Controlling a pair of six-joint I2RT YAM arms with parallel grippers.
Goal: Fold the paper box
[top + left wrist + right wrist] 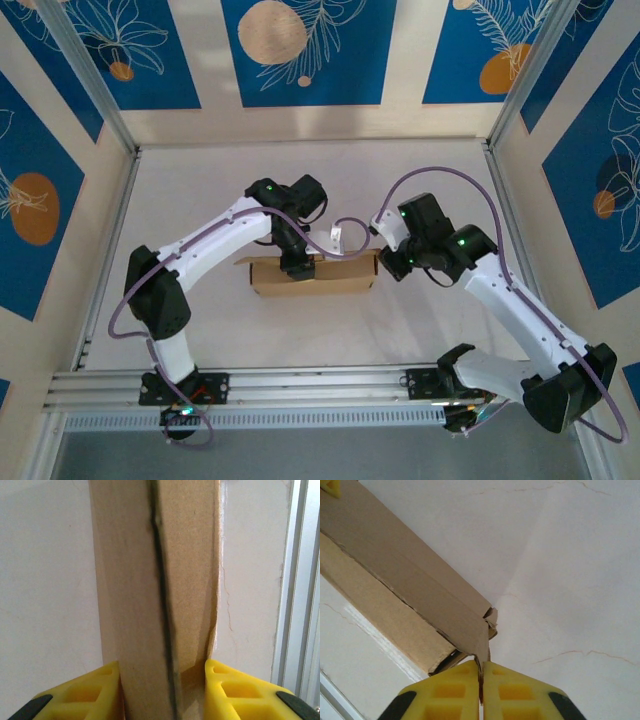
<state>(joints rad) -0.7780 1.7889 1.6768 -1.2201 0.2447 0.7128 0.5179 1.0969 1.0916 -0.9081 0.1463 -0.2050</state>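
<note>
**Left gripper** (162, 702): the yellow fingers (80, 695) are set narrow, one on each long face of the paper box (190, 580), clamping it across its thin width. In the left wrist view the box runs straight up the frame from between them, with a dark seam down its middle.

**Right gripper** (481, 680): the fingers (445, 692) are pressed together, pinching a thin flap at the box's end corner. From there the box slants to the upper left of the frame.

**Paper box, top view** (320, 278): folded narrow, with its long axis left to right at centre frame, on the white table (300, 180). The left gripper is at its middle and the right gripper at its right end.

**Room:** bare table lies above, below and on both sides of the box. An aluminium rail (300, 385) crosses the lower frame, well apart from it.
</note>
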